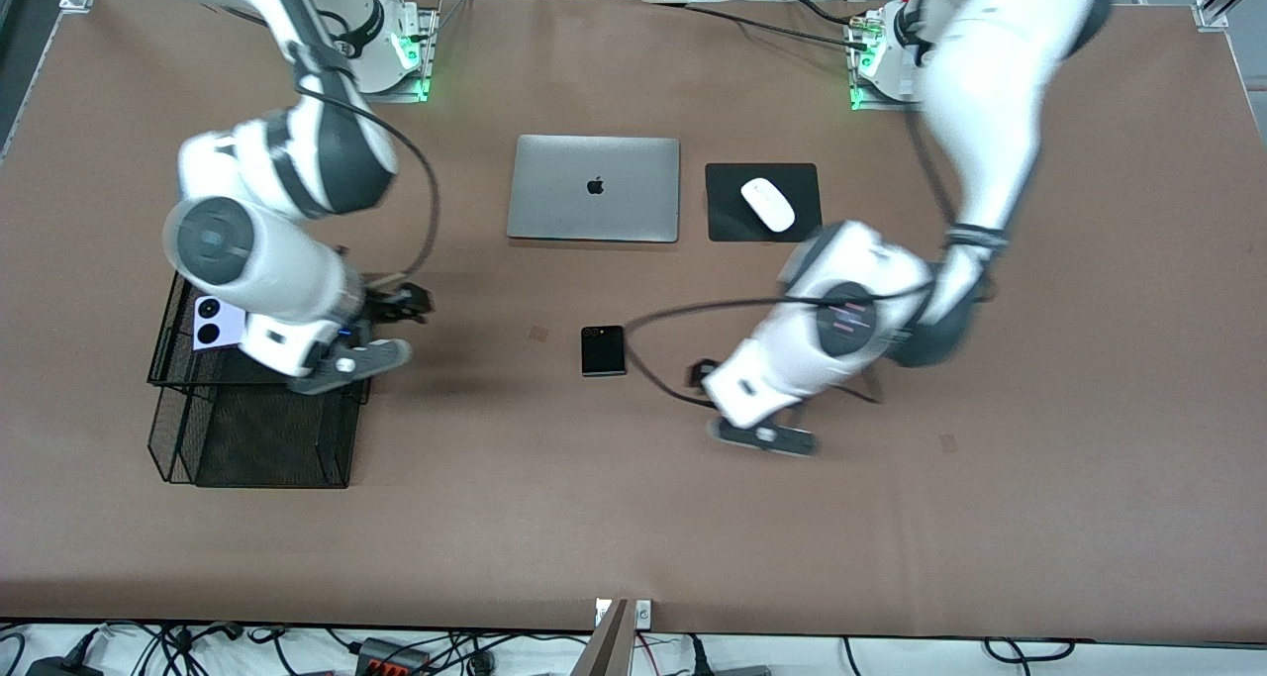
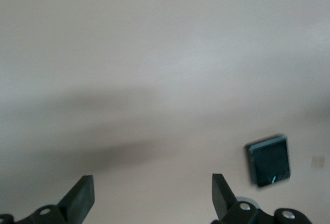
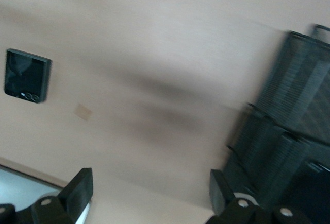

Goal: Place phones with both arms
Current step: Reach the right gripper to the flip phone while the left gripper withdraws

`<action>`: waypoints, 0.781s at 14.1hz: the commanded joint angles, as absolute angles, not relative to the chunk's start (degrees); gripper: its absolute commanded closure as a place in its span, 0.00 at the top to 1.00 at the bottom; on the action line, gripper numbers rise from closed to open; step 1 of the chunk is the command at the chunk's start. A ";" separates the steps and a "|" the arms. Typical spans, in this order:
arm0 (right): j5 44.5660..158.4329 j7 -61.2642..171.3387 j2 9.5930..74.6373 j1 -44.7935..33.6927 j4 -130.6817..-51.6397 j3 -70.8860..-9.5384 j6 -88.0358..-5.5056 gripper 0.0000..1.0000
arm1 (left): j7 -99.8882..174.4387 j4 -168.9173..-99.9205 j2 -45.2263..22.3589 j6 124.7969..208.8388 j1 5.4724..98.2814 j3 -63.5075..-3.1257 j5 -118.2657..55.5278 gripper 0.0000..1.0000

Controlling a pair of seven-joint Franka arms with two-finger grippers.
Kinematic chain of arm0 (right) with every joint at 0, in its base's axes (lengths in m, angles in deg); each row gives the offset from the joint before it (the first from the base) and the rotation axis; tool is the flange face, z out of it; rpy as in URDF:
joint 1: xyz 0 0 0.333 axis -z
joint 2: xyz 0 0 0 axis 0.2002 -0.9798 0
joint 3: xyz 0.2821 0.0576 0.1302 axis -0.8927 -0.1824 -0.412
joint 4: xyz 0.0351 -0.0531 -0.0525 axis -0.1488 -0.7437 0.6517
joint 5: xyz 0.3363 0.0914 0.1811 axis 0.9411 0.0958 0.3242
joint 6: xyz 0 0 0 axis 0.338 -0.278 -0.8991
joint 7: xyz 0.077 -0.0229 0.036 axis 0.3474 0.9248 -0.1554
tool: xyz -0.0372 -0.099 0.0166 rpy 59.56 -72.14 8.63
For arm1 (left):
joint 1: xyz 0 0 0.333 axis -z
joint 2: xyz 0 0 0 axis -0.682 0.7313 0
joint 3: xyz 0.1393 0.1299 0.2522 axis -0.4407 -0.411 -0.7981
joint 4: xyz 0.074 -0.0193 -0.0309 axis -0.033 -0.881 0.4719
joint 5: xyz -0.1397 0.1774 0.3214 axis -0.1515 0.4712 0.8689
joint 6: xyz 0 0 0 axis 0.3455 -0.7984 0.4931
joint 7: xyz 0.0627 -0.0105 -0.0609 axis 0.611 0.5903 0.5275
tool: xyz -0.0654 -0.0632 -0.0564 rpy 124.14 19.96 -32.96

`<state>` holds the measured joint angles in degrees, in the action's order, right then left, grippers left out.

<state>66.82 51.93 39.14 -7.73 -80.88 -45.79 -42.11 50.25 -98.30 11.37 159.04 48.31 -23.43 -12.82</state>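
Note:
A small squarish lavender phone [image 1: 218, 322] with two black camera circles lies in the upper tier of a black mesh tray [image 1: 252, 438] at the right arm's end of the table. My right gripper [image 1: 351, 364] [image 3: 149, 190] hangs open and empty over the table beside that tray [image 3: 294, 126]. A small squarish black phone [image 1: 603, 350] [image 2: 268, 160] [image 3: 27, 75] lies flat in the middle of the table. My left gripper [image 1: 767, 438] [image 2: 153, 193] is open over bare table beside it, toward the left arm's end, with nothing between its fingers.
A closed silver laptop [image 1: 594, 188] lies farther from the front camera than the black phone. Beside it a white mouse [image 1: 768, 204] rests on a black mouse pad [image 1: 728, 221]. The mesh tray's lower tier sticks out toward the front camera.

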 commanded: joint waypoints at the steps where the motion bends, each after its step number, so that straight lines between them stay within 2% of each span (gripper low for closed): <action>1: 67.99 51.50 34.05 -11.29 -79.77 -45.49 -48.19 1.00 | 46.82 -105.61 3.76 153.38 40.90 -19.56 -12.53 1.00; 4: 67.91 49.93 29.03 -16.65 -79.68 -45.49 -56.81 1.00 | 46.12 -113.35 -1.80 153.37 35.55 -19.48 -12.62 1.00; 6: 67.47 40.48 26.66 -19.89 -79.68 -45.49 -61.12 1.00 | 43.93 -117.04 -4.17 153.02 32.73 -19.47 -12.71 1.00; 11: 67.47 29.10 21.47 -24.39 -77.40 -45.13 -63.95 1.00 | 54.43 -124.87 -7.43 153.98 26.31 -19.30 -13.50 1.00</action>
